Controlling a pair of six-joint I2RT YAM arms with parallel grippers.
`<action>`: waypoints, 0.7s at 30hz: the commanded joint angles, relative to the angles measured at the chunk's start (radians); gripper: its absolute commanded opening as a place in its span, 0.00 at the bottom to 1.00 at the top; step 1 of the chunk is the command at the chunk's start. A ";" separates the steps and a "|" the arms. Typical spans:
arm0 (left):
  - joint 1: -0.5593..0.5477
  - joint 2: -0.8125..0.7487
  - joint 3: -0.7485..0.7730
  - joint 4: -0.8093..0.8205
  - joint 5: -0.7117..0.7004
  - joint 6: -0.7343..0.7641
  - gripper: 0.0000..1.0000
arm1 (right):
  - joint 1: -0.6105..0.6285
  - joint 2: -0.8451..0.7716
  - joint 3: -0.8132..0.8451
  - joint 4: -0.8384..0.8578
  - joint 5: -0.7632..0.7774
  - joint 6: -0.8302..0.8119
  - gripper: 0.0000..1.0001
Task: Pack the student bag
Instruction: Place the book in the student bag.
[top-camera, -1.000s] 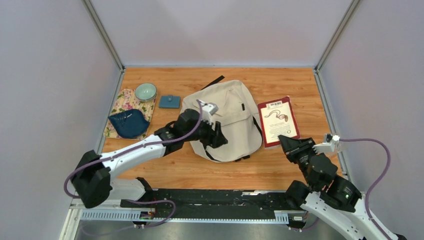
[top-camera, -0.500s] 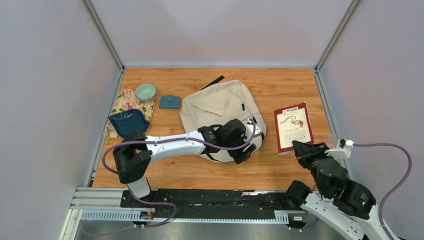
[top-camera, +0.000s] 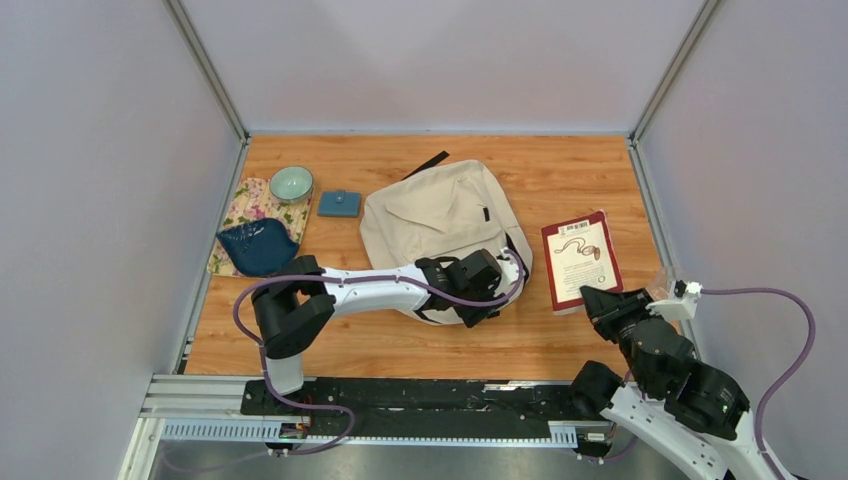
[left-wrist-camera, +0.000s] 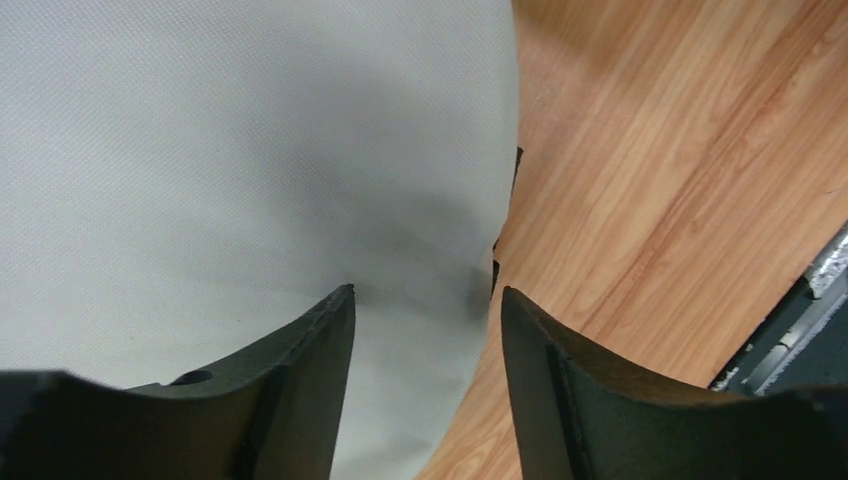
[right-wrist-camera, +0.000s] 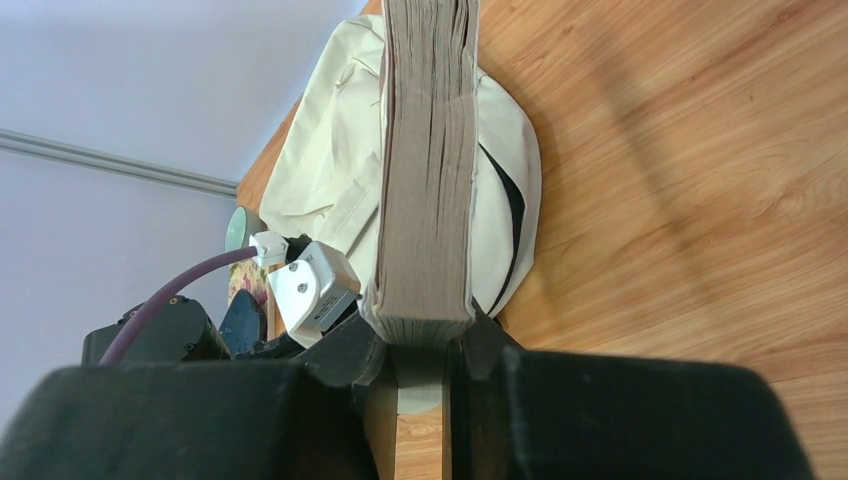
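The cream-beige student bag (top-camera: 440, 215) lies flat in the middle of the wooden table, zipped side out of sight. My left gripper (top-camera: 482, 305) is open and empty, low over the bag's near right edge. In the left wrist view my left gripper (left-wrist-camera: 425, 292) straddles that edge, with bag fabric (left-wrist-camera: 220, 150) to the left and bare wood to the right. My right gripper (top-camera: 600, 300) is shut on the near end of a red-and-white book (top-camera: 580, 258). The right wrist view shows the book's page edge (right-wrist-camera: 428, 160) clamped in my right gripper (right-wrist-camera: 425, 335), with the bag (right-wrist-camera: 330, 190) behind.
At the left lie a floral cloth (top-camera: 240, 205), a dark blue leaf-shaped dish (top-camera: 257, 247), a teal bowl (top-camera: 291, 183) and a small blue pouch (top-camera: 339, 204). A black strap (top-camera: 427, 164) sticks out behind the bag. Walls enclose three sides.
My left arm has swung right across the bag, from its middle to its near right edge. My right gripper has drawn the book to the right and slightly nearer.
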 joint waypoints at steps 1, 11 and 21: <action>-0.008 0.018 0.051 -0.013 -0.045 0.024 0.58 | 0.000 -0.021 -0.004 0.053 0.010 0.032 0.00; -0.007 0.006 0.054 -0.014 -0.058 0.018 0.06 | 0.000 -0.033 -0.004 0.025 0.012 0.052 0.00; -0.007 -0.112 0.052 0.007 -0.044 0.003 0.00 | 0.000 -0.067 0.012 -0.057 0.027 0.083 0.00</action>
